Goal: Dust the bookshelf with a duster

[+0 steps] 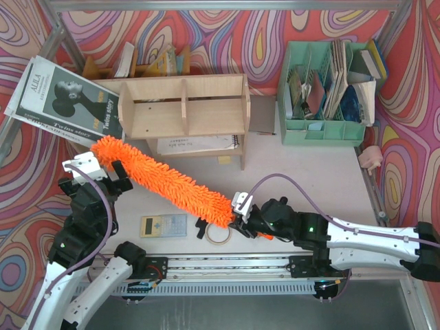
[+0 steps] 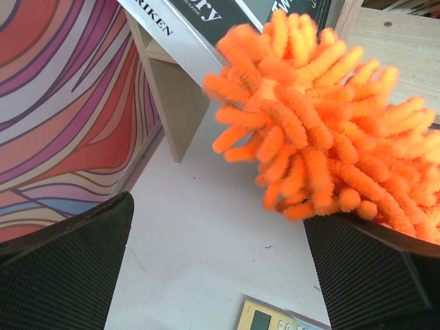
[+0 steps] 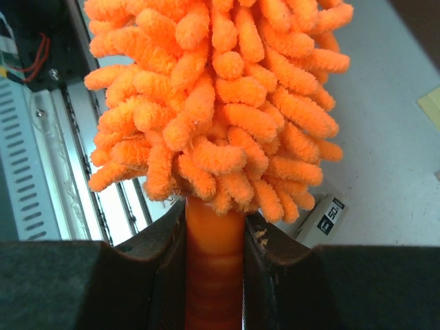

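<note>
The plywood bookshelf (image 1: 182, 106) stands at the back of the table, and one of its side legs (image 2: 175, 103) shows in the left wrist view. The fluffy orange duster (image 1: 161, 179) lies slanted in front of it, its tip near the shelf's left leg. My right gripper (image 1: 240, 210) is shut on the duster's smooth orange handle (image 3: 214, 261), the fluffy head (image 3: 220, 96) rising just beyond the fingers. My left gripper (image 1: 102, 172) is open at the duster's tip (image 2: 323, 130). The strands overhang its right finger (image 2: 364, 275), with nothing held between the fingers.
A magazine (image 1: 58, 96) leans at the shelf's left. A mint green file organizer (image 1: 323, 96) with papers stands at the back right. A calculator (image 1: 163, 225) and a tape roll (image 1: 218, 234) lie near the front rail. A notebook (image 1: 196, 144) lies under the shelf.
</note>
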